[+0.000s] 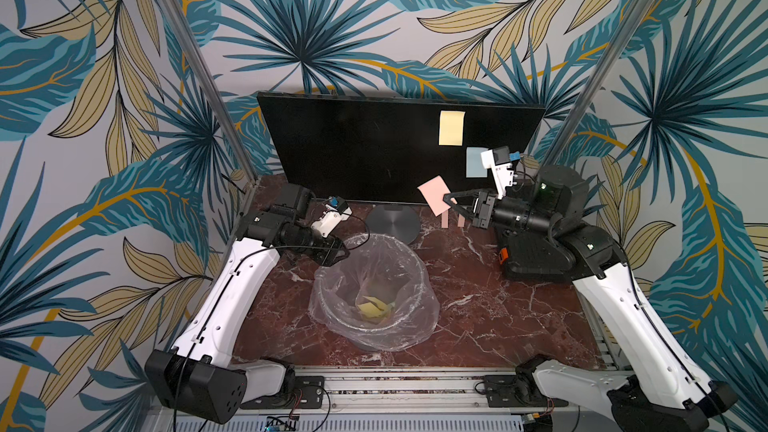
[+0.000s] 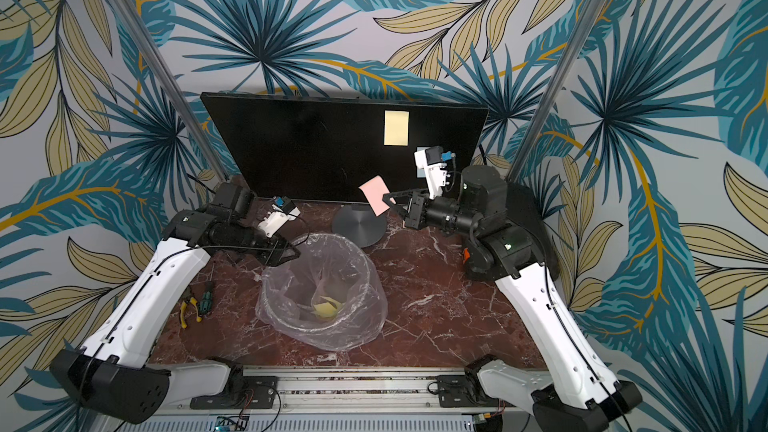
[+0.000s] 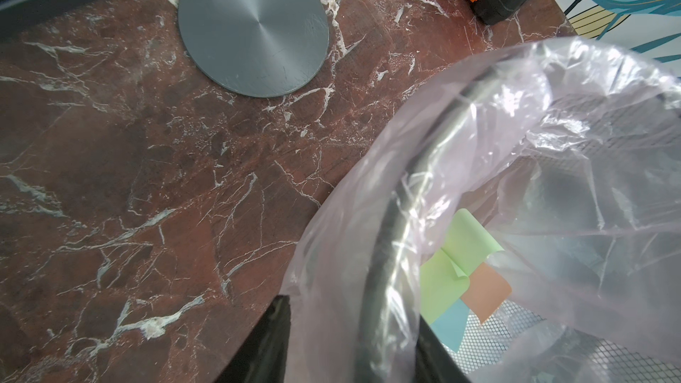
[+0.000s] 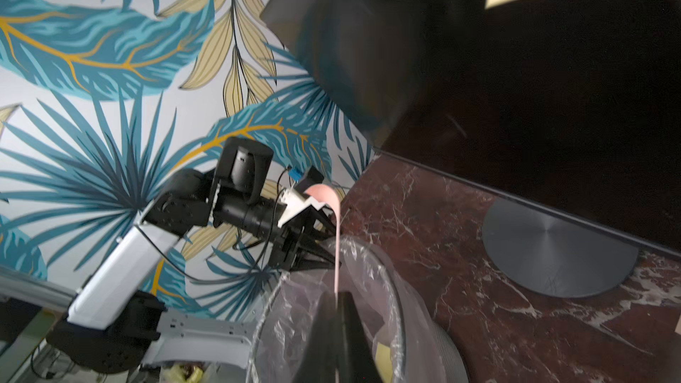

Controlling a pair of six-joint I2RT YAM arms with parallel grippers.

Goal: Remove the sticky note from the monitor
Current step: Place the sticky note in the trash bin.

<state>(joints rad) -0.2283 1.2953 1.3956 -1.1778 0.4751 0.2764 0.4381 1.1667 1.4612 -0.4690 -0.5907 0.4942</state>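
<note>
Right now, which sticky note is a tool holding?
The pink sticky note, pinched in the right tool; the yellow one and the blue one are stuck on the monitor.

blue note (image 1: 473, 166) partly behind right arm (image 1: 523, 214), monitor (image 4: 534, 105) cut off

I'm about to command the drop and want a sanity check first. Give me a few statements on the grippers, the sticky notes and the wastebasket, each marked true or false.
1. The right gripper pinches a pink sticky note, which is off the monitor. True.
2. No notes are on the screen. False: a yellow note and a blue note are stuck there.
3. The wastebasket is empty. False: discarded notes lie inside its plastic liner.
4. The left gripper is at the wastebasket's rim. True.
</note>
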